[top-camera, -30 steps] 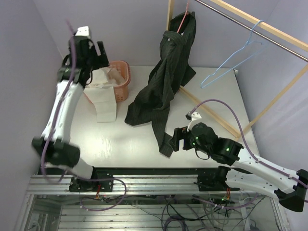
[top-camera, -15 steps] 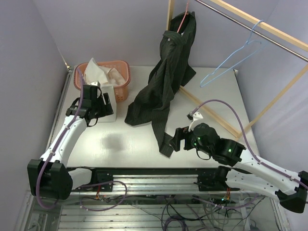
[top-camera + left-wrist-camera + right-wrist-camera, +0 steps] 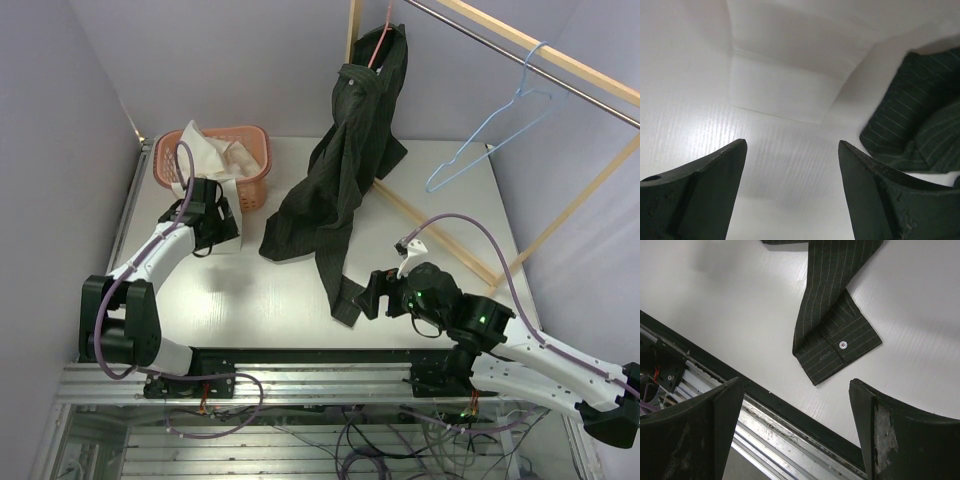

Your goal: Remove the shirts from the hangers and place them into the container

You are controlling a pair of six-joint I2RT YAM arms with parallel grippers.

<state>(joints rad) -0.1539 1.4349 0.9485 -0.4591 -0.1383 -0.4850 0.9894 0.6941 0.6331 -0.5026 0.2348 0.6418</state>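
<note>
Evidently limp and light, the pinstriped shirt [image 3: 345, 170] trails its cuff [image 3: 837, 347] near the table's [image 3: 250, 300] front edge, a likely pinch point; left gripper [image 3: 791, 144] and right gripper [image 3: 795, 385] gape, empty.

The white table [image 3: 430, 190] carried an orange basket [image 3: 256, 180] at its far left corner, a white shirt [image 3: 785, 85] sleeve lying beside it, and the hem and cuff [image 3: 835, 347] of a dark striped shirt [image 3: 310, 220] in the middle

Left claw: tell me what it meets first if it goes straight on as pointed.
Likely the white shirt, its flap on the table dead ahead of the left claw; the pinstriped shirt sits aside.
</note>
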